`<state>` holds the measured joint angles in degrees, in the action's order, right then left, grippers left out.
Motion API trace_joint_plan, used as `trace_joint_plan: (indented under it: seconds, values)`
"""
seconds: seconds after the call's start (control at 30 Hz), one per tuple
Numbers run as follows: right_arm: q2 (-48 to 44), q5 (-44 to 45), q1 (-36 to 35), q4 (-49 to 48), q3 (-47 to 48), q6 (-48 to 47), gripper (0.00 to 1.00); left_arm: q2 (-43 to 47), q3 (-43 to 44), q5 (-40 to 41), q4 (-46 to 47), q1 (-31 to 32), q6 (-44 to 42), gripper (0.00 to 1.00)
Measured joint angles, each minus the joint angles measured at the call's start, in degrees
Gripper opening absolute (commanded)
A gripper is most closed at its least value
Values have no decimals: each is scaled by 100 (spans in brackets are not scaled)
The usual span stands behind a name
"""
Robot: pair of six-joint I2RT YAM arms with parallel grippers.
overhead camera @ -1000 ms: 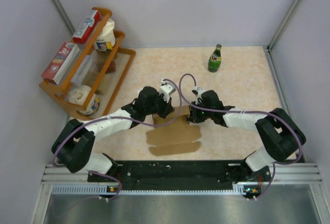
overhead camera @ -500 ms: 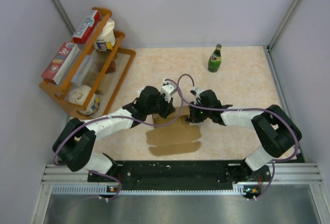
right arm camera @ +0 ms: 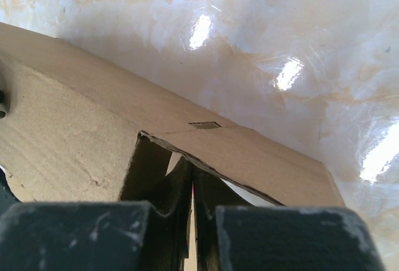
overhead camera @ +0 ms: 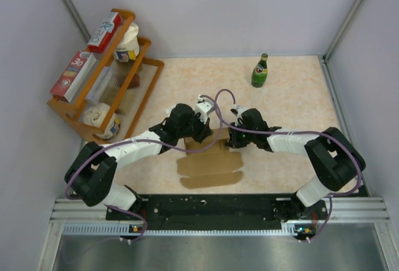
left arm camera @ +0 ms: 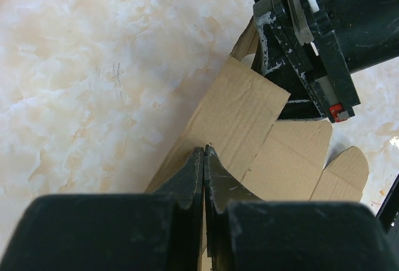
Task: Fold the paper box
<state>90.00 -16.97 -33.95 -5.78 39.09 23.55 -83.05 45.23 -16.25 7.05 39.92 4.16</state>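
The paper box point(overhead camera: 209, 162) is a brown cardboard sheet lying mostly flat near the table's front edge, with its far panel point(left arm camera: 240, 118) raised. My left gripper point(overhead camera: 202, 135) is shut, and its fingertips point(left arm camera: 204, 151) rest against that raised panel. My right gripper point(overhead camera: 232, 139) is also shut. Its tips point(right arm camera: 191, 166) are tucked under the lifted edge of a folded flap point(right arm camera: 249, 159). Neither gripper visibly pinches any cardboard between its fingers. The right arm's black wrist housing point(left arm camera: 324, 40) sits just beyond the panel in the left wrist view.
A green bottle point(overhead camera: 260, 71) stands at the far right of the table. A wooden rack point(overhead camera: 147, 90) at the far left holds red-and-white cartons point(overhead camera: 105, 32) and jars point(overhead camera: 127, 45). Grey walls close in on three sides.
The right arm's elbow has drifted slightly left. The box and both grippers stay where they were.
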Motion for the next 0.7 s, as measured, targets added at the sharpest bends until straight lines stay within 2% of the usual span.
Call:
trace_joint_plan:
  seconds: [0.6, 0.67, 0.7]
  values:
    - [-1405, 1322, 0, 1239, 0, -293, 0, -13, 50, 59, -90, 26, -76, 0]
    - [-1587, 1473, 0, 1403, 0, -326, 18, -37, 63, 66, -90, 26, -90, 0]
    - [-1711, 1591, 0, 1521, 0, -361, 23, -46, 70, 68, -90, 26, -92, 0]
